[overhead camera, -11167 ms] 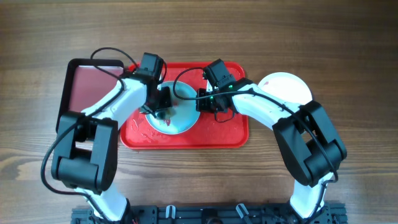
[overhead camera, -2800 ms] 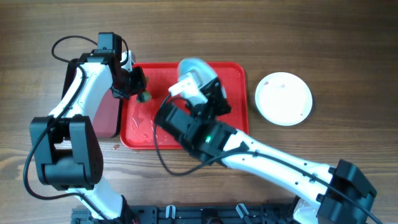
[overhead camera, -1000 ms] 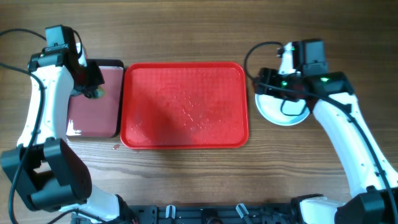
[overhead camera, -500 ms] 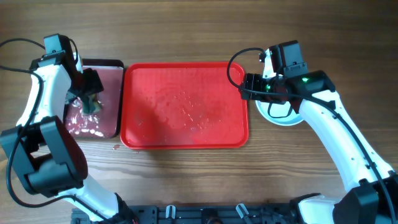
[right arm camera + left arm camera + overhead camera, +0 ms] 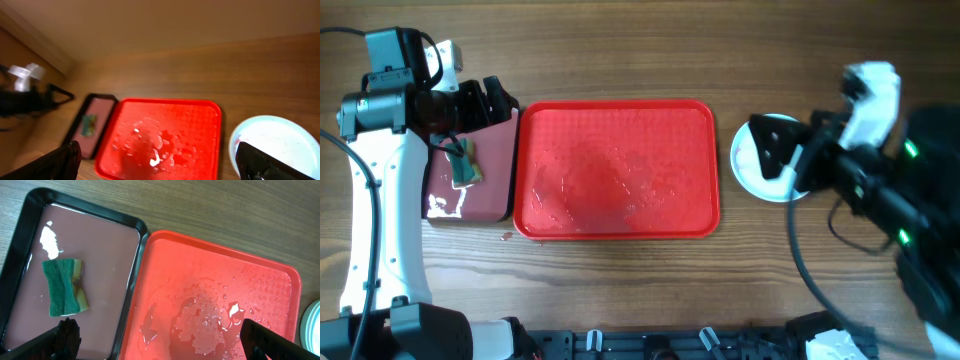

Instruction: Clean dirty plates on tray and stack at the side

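The red tray lies mid-table, wet and with no plates on it; it also fills the left wrist view and shows in the right wrist view. The plates sit stacked on the table right of the tray, a pale plate on top, partly hidden by my right gripper. That gripper hangs high and open, holding nothing. My left gripper is open and empty above the maroon tray's far end.
A dark maroon, black-rimmed tray lies left of the red tray, holding liquid and a green-and-yellow sponge, seen also in the left wrist view. Bare wooden table surrounds both trays.
My left gripper opened and lifted, leaving the sponge lying in the maroon tray. My right gripper opened wider and rose up and to the right, toward the plate stack.
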